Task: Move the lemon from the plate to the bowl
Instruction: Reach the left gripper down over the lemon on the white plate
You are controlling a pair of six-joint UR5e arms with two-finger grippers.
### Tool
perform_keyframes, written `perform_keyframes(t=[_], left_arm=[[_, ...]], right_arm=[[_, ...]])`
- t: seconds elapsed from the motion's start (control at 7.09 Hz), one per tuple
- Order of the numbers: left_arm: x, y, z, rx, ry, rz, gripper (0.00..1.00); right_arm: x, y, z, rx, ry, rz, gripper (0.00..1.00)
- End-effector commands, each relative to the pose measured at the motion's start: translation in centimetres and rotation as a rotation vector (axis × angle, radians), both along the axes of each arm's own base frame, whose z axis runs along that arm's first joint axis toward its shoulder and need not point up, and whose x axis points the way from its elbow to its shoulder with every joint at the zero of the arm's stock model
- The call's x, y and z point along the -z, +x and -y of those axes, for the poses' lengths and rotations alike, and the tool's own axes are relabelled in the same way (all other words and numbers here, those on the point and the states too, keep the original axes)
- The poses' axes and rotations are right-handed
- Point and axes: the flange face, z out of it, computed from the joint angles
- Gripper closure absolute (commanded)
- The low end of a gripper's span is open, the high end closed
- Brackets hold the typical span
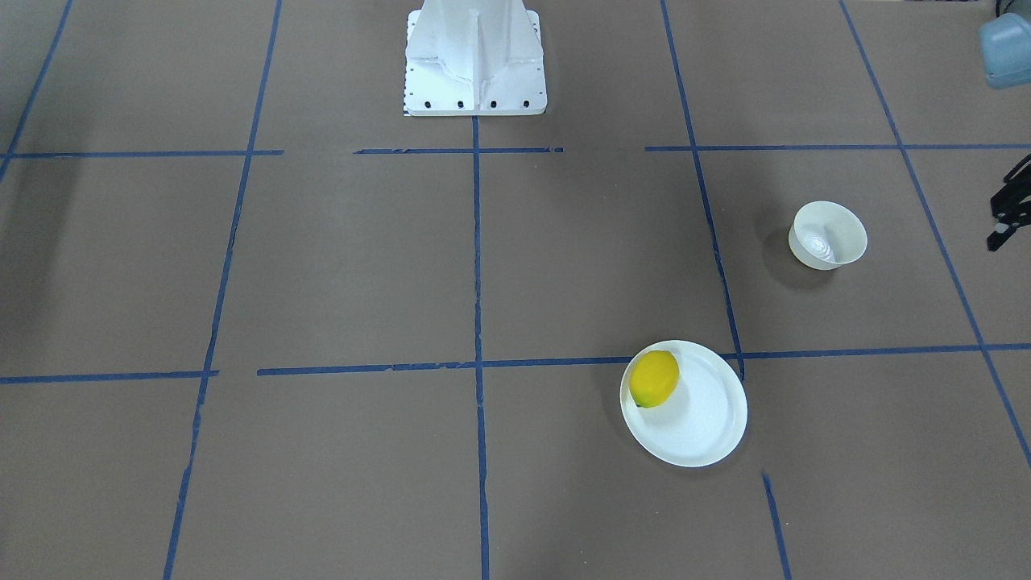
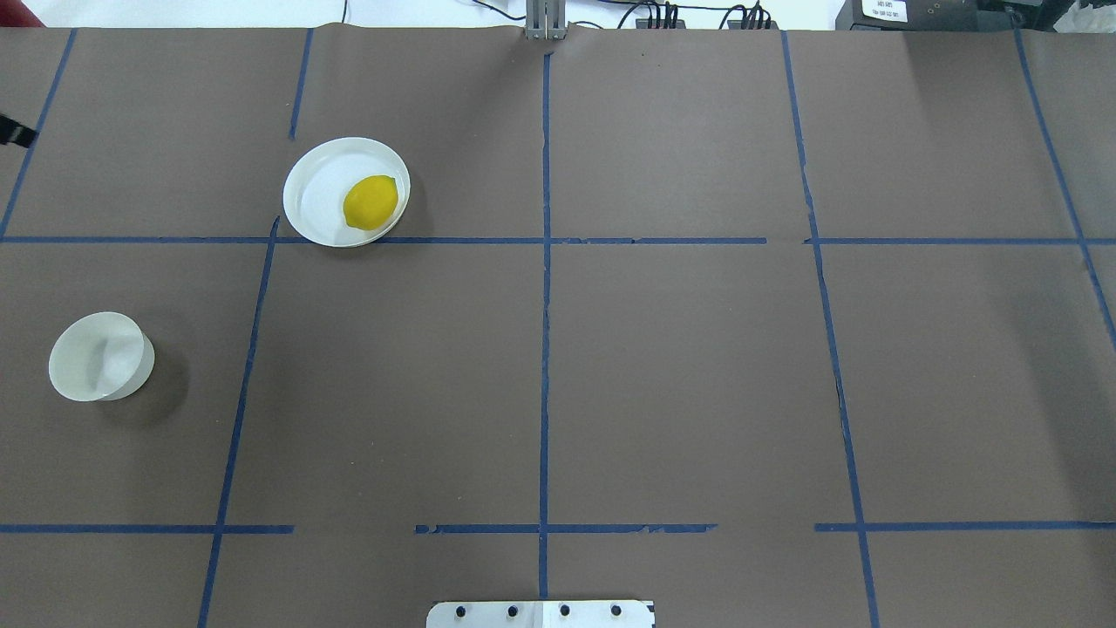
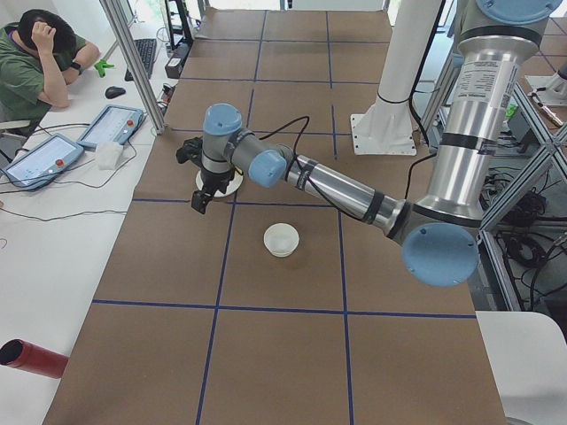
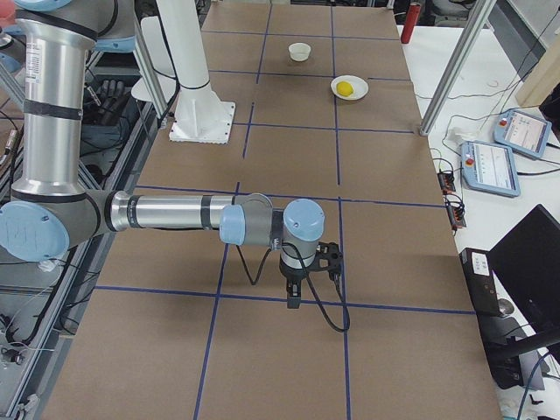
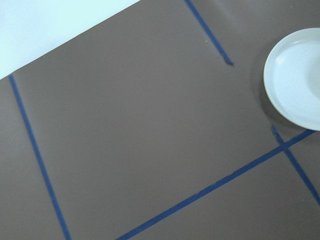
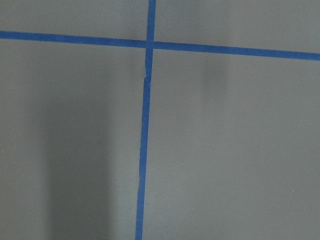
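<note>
The lemon (image 1: 653,379) lies on the white plate (image 1: 701,427), by its rim; both also show in the overhead view, lemon (image 2: 370,202) and plate (image 2: 318,192). The bowl (image 1: 828,234) stands upright and apart from the plate, also in the overhead view (image 2: 100,356). My left gripper (image 1: 1005,217) shows only partly at the frame edge, off to the side of the bowl and raised; I cannot tell whether it is open. The left wrist view shows the plate's rim (image 5: 295,80), with no lemon and no fingers. My right gripper (image 4: 295,293) hangs far from the dishes; I cannot tell its state.
The white robot base (image 1: 475,56) stands at the table's robot side. Blue tape lines grid the brown table cover. An operator (image 3: 35,62), teach pendants (image 3: 40,159) and a metal post (image 3: 133,62) are along the far side. A red cylinder (image 3: 31,359) lies off the table's corner.
</note>
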Motion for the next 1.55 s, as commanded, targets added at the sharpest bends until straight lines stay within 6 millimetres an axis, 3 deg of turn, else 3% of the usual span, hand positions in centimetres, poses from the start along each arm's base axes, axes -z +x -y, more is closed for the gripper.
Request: perform_keyframes(t=[0.0,0.14,0.28,0.56,0.85,1.27,1.41], left_arm=[[7.0,13.2,5.4,-0.029,-0.066,-0.052,0.00],[8.8,16.3,7.7,0.015,-0.040,-0.004,0.00],[9.2,18.6,7.4,0.002,-0.045,0.003,0.00],[8.8,24.5,5.0,-0.017,-0.108,-0.027,0.00],[7.7,29.3,5.0,0.000,-0.132,-0.068,0.00],[7.4,33.5,5.0,0.014,-0.173,-0.039,0.00],[7.0,33.9,5.4,0.018,-0.183,-0.035,0.00]], right_arm=[[0.0,0.0,0.0,0.000,0.000,0.000,0.00],[0.0,0.0,0.0,0.000,0.000,0.000,0.00],[0.0,0.0,0.0,0.000,0.000,0.000,0.00],[0.0,0.0,0.0,0.000,0.000,0.000,0.00],[0.0,0.0,0.0,0.000,0.000,0.000,0.00],[0.1,0.0,0.1,0.000,0.001,0.000,0.00],[0.0,0.0,0.0,0.000,0.000,0.000,0.00]])
